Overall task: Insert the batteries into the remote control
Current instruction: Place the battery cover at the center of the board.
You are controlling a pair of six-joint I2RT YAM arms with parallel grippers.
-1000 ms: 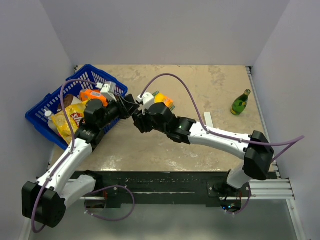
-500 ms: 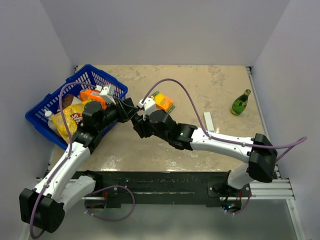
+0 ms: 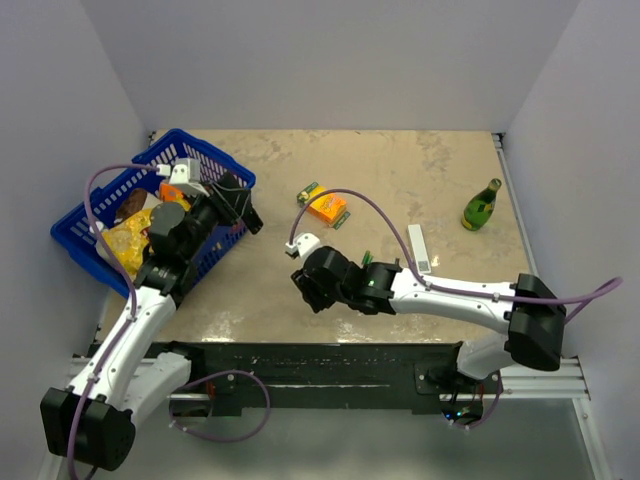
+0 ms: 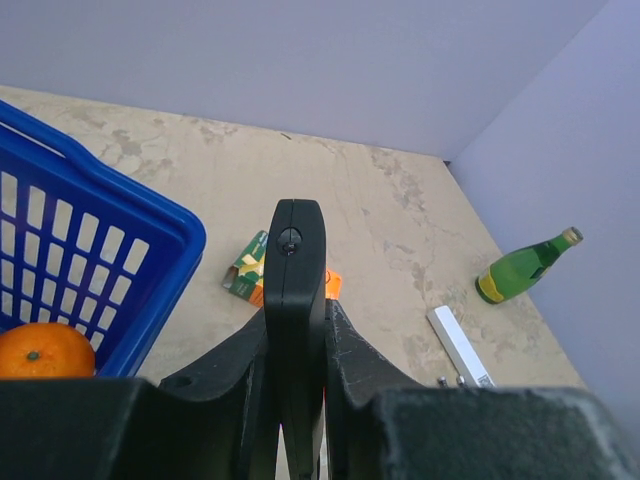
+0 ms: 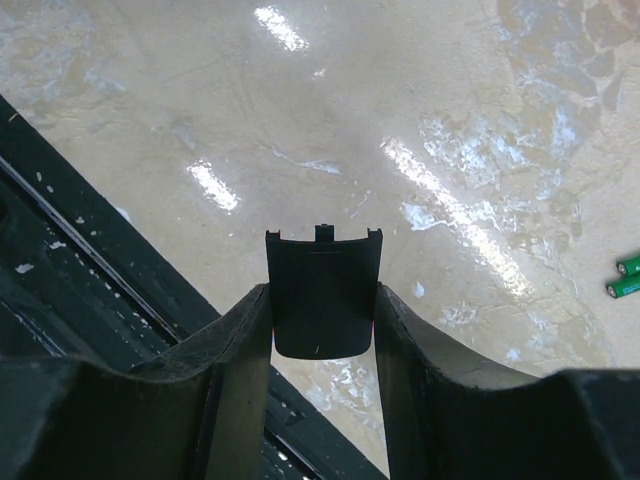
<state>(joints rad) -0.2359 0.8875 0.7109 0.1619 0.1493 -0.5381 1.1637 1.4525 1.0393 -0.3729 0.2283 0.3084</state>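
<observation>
Light, stiff, slick plastic: the remote [image 4: 295, 255] is pinched edge-on across its thin sides by the left gripper [image 4: 296, 322], jaws tight on it, raised near the basket [image 4: 120, 192]. The right gripper [image 5: 322, 305], partly spread, clamps the thin cover [image 5: 322, 285] by its side edges above the table [image 5: 450, 120]. The batteries [image 5: 627, 277] lie loose on the table, tiny and round, likely to roll; best taken across mid-barrel.

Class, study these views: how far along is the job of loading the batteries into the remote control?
Done: the cover is off the remote control. In hand: the left jaws are shut on the remote control, and the right jaws grip the cover. Left: both batteries lie on the table, so they must go in and the cover back on.
</observation>
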